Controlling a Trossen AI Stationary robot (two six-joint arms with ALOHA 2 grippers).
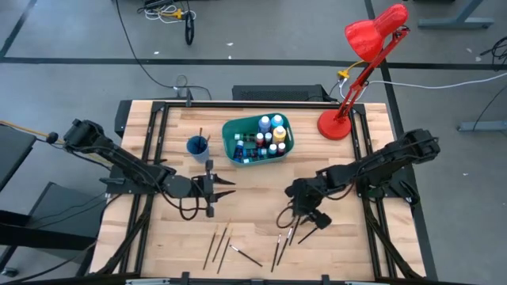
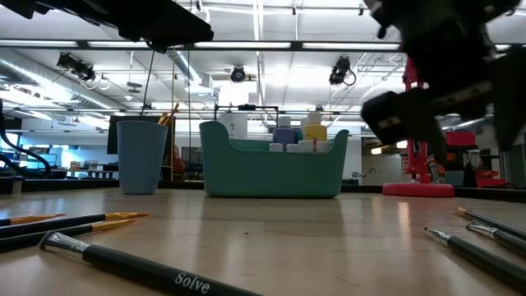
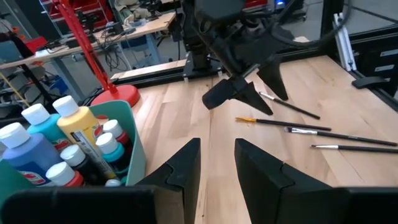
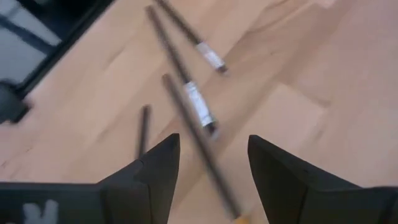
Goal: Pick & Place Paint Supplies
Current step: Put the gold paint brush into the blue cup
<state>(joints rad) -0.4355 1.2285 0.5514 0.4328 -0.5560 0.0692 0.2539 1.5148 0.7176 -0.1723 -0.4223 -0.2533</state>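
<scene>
Brushes (image 1: 287,236) lie loose on the table (image 1: 364,237), directly beneath the right gripper (image 1: 295,218), whose fingers are spread and point down with one brush (image 4: 198,144) between them, untouched. The left gripper (image 1: 226,188) hovers level, fingers parted, empty. Just beyond it stands the teal bin (image 1: 238,152) of paint bottles (image 1: 269,134), the blue cup (image 1: 197,146) beside it.

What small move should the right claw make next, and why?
Probably lower straight down and close. The right claw is open, and a brush lies on the table between its fingers, not yet gripped.
</scene>
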